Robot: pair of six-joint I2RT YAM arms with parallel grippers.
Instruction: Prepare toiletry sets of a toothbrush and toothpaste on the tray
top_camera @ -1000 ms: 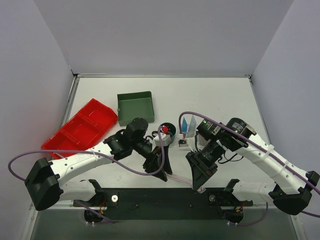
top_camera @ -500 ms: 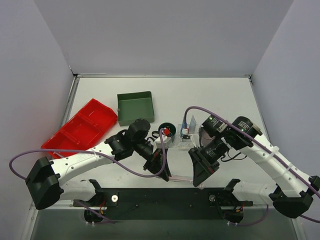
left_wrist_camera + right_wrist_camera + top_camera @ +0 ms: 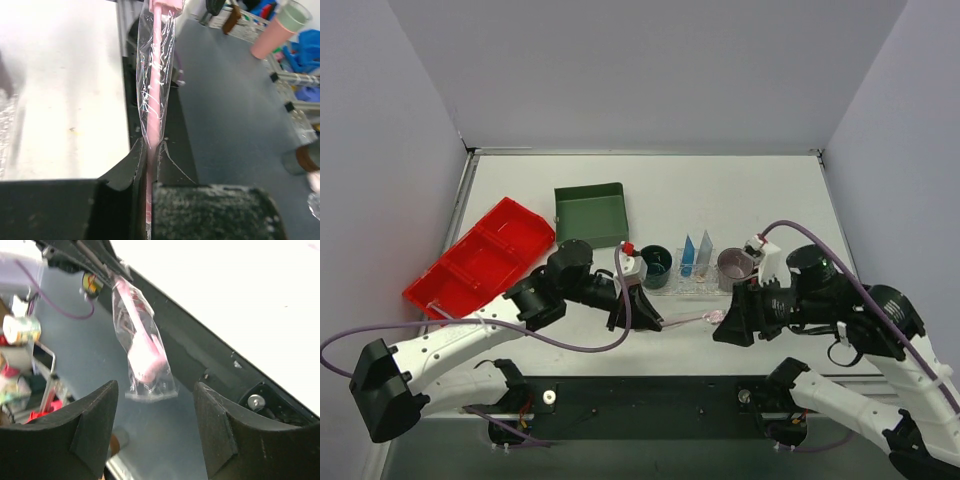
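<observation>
The counter [image 3: 750, 195] bears the tray [image 3: 670, 288], and two toothpaste [image 3: 688, 256] tubes stand upright on it, as far as we can tell. We see no brush there, so we judge no set complete. Our left pincer [image 3: 645, 318] is clamped on a wrapped pink toothbrush [image 3: 685, 321], held in the air in front of the tray. Our right pincer [image 3: 725, 328] gapes beside the brush's head, gripping nothing.

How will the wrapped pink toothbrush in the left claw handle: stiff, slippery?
Probably stiff: the toothbrush sticks straight out from the left claw without sagging. Likely slippery: the grip goes through a loose, crinkly clear wrapper, so it may slide or twist. Seems light: an end pinch carries it.
</observation>
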